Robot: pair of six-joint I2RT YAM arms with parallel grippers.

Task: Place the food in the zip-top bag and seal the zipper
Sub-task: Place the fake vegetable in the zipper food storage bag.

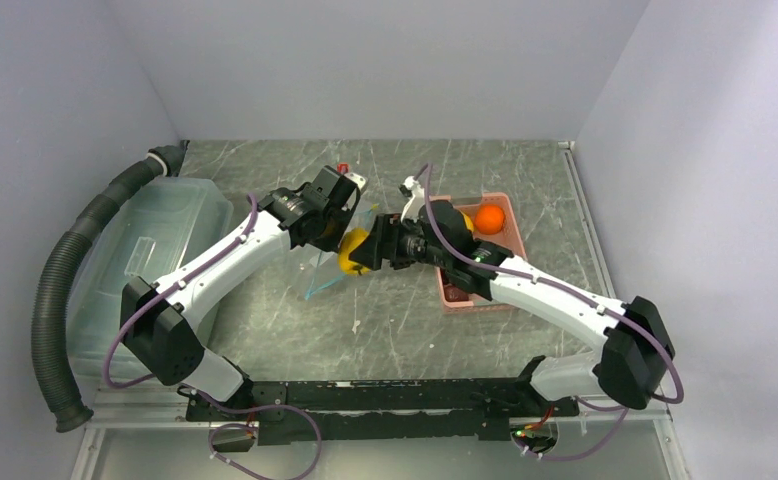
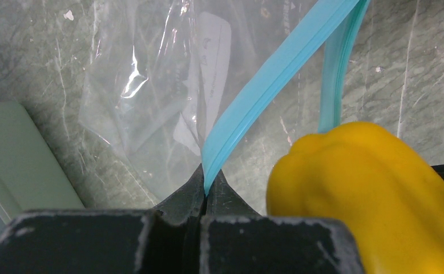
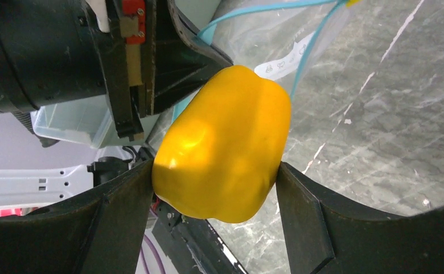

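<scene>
Holding bell pepper [image 3: 222,145], zipper [image 2: 265,80] pinched (label [image 2: 211,68] unreadable)

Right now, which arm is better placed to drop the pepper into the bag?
Right. The right jaws grip the yellow bell pepper beside the zip-top bag's mouth; the left jaws are pinched shut on the teal zipper, holding the bag up.

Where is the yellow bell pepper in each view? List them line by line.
Top external: bell pepper just left of centre.
Left wrist: bell pepper lower right.
Right wrist: bell pepper centre, filling the frame.
Shared landmark: zipper, the teal strip beside it in all three.
</scene>
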